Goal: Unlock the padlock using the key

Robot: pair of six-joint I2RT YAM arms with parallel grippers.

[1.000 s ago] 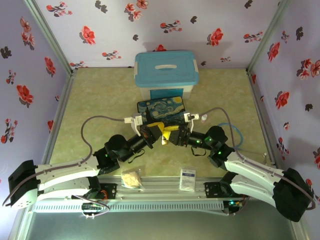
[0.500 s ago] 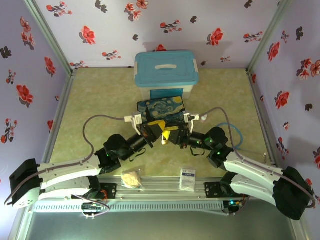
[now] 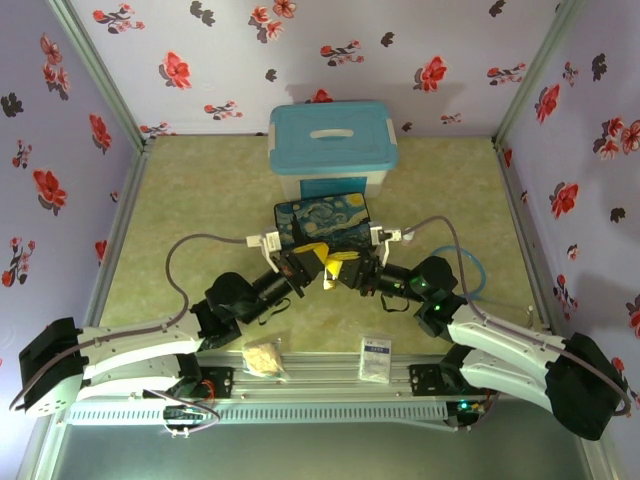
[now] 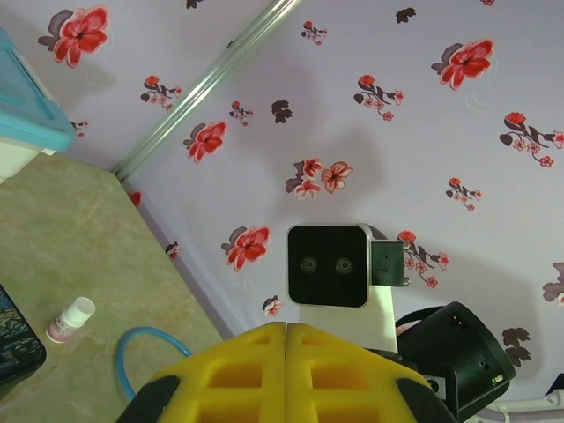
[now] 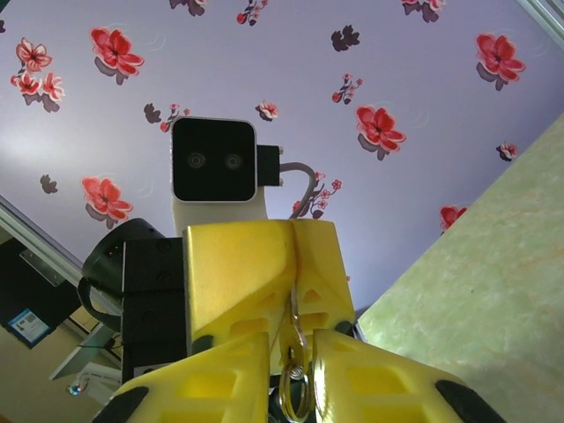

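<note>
One thin key point(image 5: 295, 388), ring and all, sits in the part-open right pincer point(image 5: 294, 344), its tip at the seam of the left pincer point(image 4: 286, 335) — pressed shut, presumably round the key; the padlock is hidden. A handover from left to right pincer looks underway; insertion, turning and opening remain.

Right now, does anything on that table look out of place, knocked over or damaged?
Nothing looks spilled or broken. Two oddities: the painted box sits slightly crooked in front of the blue-lidded bin, and a crumpled bag and a white packet lie at the table's near edge.
</note>
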